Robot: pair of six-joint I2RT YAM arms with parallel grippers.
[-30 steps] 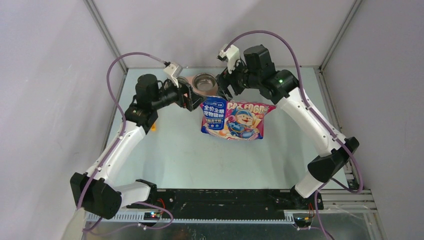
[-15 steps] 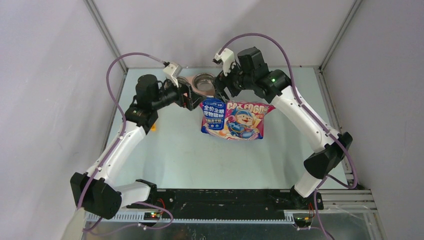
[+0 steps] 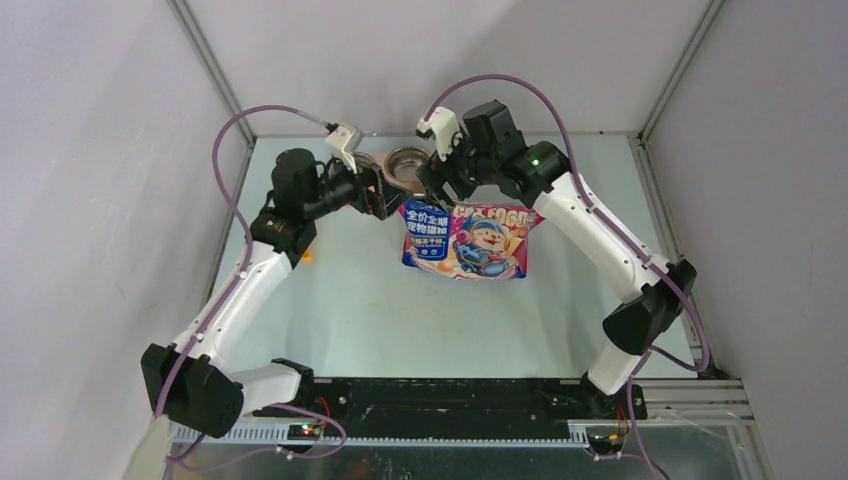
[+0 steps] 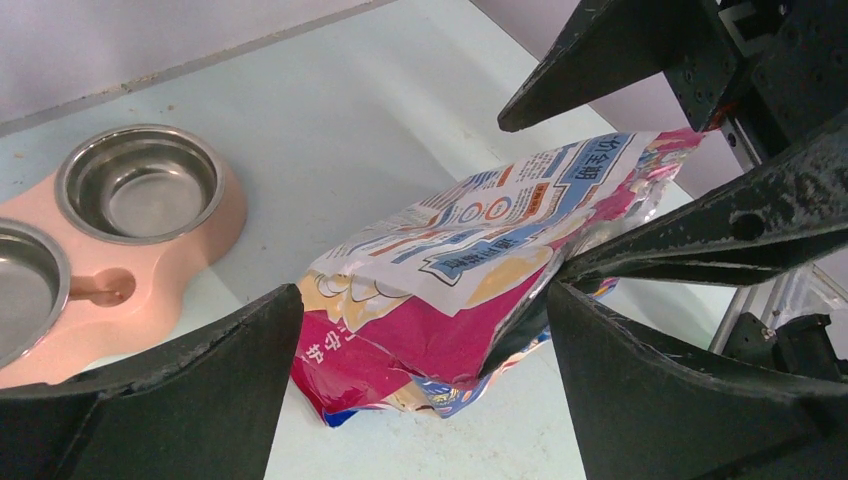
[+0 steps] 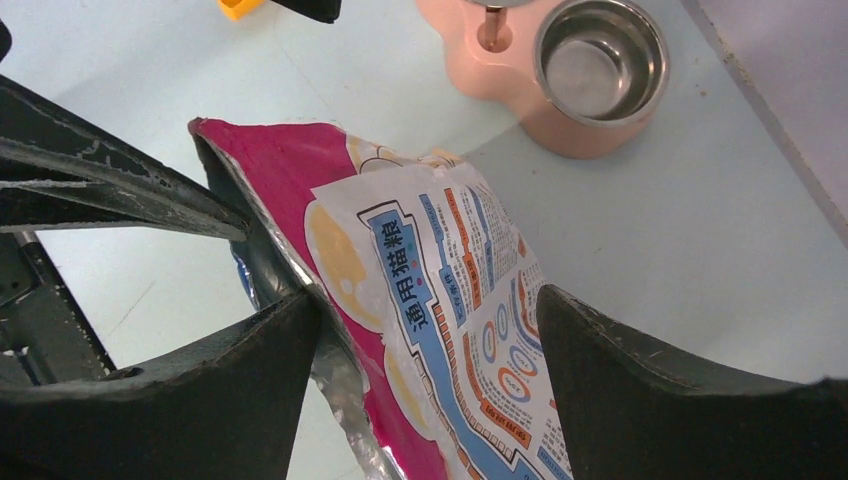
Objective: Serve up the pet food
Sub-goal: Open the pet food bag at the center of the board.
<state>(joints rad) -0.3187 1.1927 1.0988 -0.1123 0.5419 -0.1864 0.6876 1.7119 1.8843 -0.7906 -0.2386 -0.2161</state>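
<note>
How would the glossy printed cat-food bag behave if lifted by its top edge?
The glossy printed cat-food bag looks floppy: its film is creased and buckled. The shiny surface likely slips in a pinch. Its foil-lined mouth seems open, so tilting may spill.

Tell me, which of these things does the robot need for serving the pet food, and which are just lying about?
Part of the job:
- cat food bag, its mouth open
- pink feeder with two steel bowls, which look empty

Just lying about:
- yellow scoop, off to the side, mostly out of view and not in use
</note>
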